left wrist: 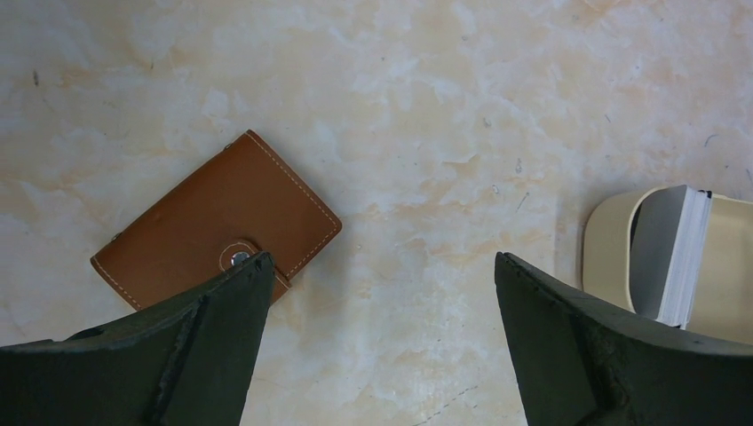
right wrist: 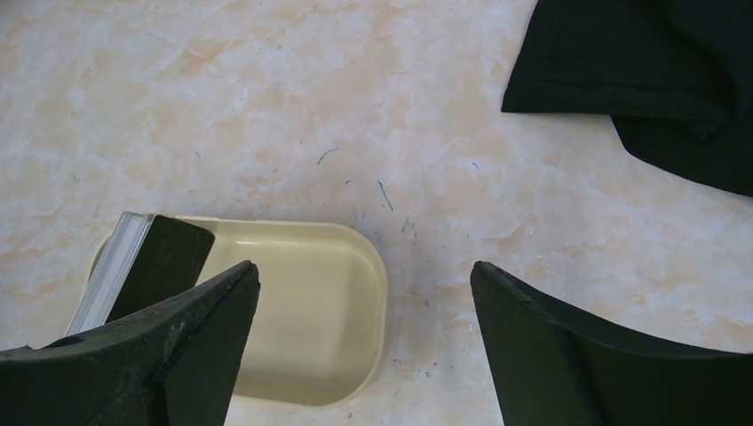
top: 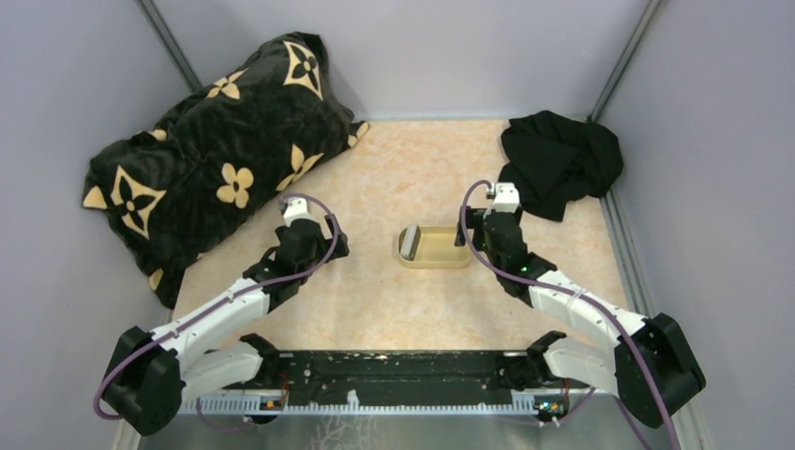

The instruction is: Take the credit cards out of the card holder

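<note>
From above I see one shallow tan tray (top: pixel 441 262), rectangular with rounded corners and of smooth plastic, in the middle of the desk (top: pixel 375 309), which has a pale orange marble pattern. At the left end of the tray stands one stack of credit cards (top: pixel 410 242). The left arm (top: pixel 225 314) reaches to a place left of the tray, and the right arm (top: pixel 572 305) reaches to its right end. At the far left lies one black plush cushion (top: pixel 216 159) with tan flower shapes. At the far right lies one crumpled black cloth (top: pixel 562 159).

In the left wrist view, the left end effector (left wrist: pixel 382 266) is spread wide and holds nothing. One card holder (left wrist: pixel 217 226) lies flat on the desk, folded shut. It is brown leather with pale stitching and one metal snap button (left wrist: pixel 238 258). It lies beside the left finger, whose tip overlaps its near edge in this view; I cannot tell if they touch. At the right edge the tray shows again. The stack inside it stands on edge and leans, with a grey face and white edges. The cards are too thin for me to count.

In the right wrist view, the right end effector (right wrist: pixel 364 275) is also spread wide, with nothing between its fingers. The tray sits below the left finger, with the stack at its left end. Its front card is dark. The rest of the tray floor is bare. The black cloth is at the upper right, well apart.
</note>
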Tool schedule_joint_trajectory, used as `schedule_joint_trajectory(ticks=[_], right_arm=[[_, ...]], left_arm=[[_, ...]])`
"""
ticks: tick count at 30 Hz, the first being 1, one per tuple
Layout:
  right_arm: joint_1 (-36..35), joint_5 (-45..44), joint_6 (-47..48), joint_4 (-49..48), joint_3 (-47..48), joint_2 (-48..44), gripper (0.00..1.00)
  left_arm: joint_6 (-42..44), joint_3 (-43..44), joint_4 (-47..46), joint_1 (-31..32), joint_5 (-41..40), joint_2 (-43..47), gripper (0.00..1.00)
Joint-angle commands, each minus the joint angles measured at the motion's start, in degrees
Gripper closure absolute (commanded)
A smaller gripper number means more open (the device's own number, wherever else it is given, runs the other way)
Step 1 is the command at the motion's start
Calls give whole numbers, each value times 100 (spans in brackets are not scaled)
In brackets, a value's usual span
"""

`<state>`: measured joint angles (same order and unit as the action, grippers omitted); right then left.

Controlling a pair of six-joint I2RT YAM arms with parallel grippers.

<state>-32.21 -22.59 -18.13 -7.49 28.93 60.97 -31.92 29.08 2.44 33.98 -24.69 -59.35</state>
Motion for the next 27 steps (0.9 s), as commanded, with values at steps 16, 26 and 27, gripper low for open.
schedule_joint_trajectory(ticks=[16,26,27], right_arm=[[-18,698,63,-169,863,635,100],[-294,1474,257,-76,1527,1124,38],[-295,1536,257,-17,1569,1172,50]], left_arm=[[47,249,-98,-14,114,-787,44],[-214,339,413,-66,-512,-500,1],[-187,392,487,-82,-480,-545,1]])
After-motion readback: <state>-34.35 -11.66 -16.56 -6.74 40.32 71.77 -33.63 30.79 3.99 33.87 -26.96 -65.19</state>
